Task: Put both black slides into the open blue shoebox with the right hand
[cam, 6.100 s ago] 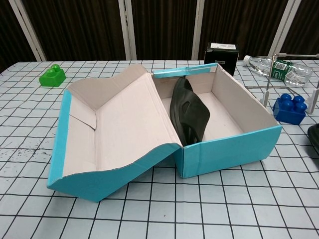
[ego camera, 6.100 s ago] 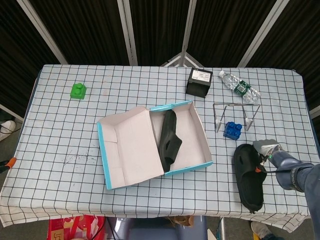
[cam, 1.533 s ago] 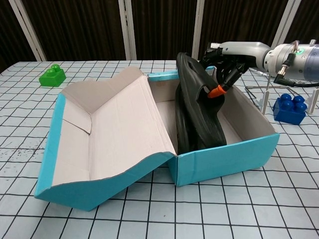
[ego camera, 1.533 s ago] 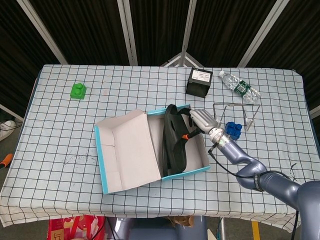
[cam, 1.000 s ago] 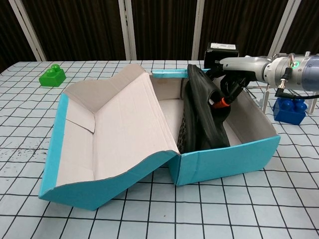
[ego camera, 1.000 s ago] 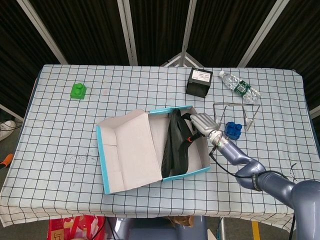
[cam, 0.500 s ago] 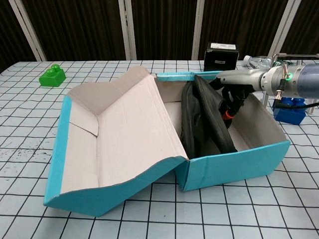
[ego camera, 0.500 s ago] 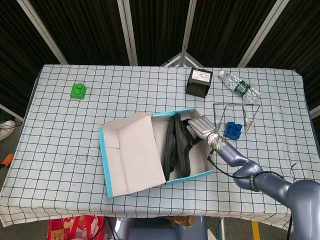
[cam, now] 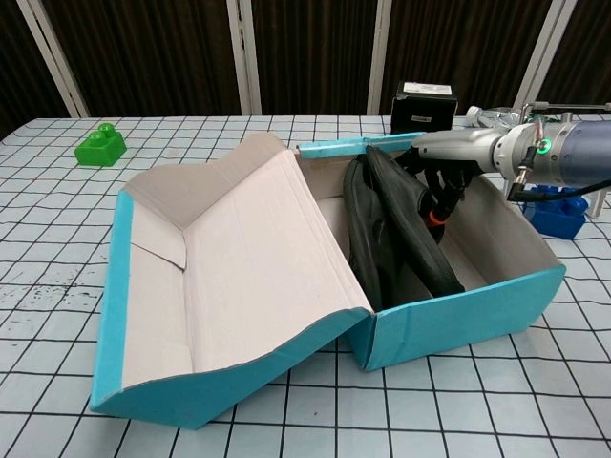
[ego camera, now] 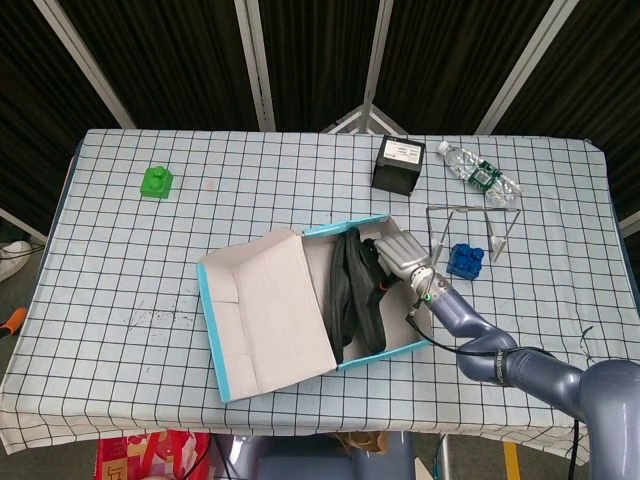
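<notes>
- Table point(ego camera: 120, 260) point(cam: 57, 248): covered with a white cloth ruled in a black grid; everything below stands on it.
- Blue shoebox point(ego camera: 375, 350) point(cam: 468, 315): open near the table's middle, its hinged lid point(ego camera: 270, 310) point(cam: 239, 277) folded out to the robot's left with the pale inside facing up.
- Right arm point(ego camera: 500, 360): reaches in from the lower right of the head view, crossing the box's right wall.
- Two black slides point(ego camera: 352, 290) point(cam: 391, 234): both inside the box, standing on edge and leaning against each other, close to the lid side.
- Right hand point(ego camera: 400, 256) point(cam: 449, 162): inside the box at its far right part, fingers curled down over the upper edge of the right-hand slide; whether it grips the slide or only touches it cannot be told.
- Black box point(ego camera: 398, 164) point(cam: 426, 106): behind the shoebox, with only a small gap between.
- Wire rack point(ego camera: 470, 228): right of the shoebox.
- Plastic bottle point(ego camera: 478, 175): lying on its side beyond the rack.
- Blue block point(ego camera: 464, 260) point(cam: 554, 215): under the rack, near the right hand.
- Green block point(ego camera: 156, 181) point(cam: 100, 145): at the far left of the table.
</notes>
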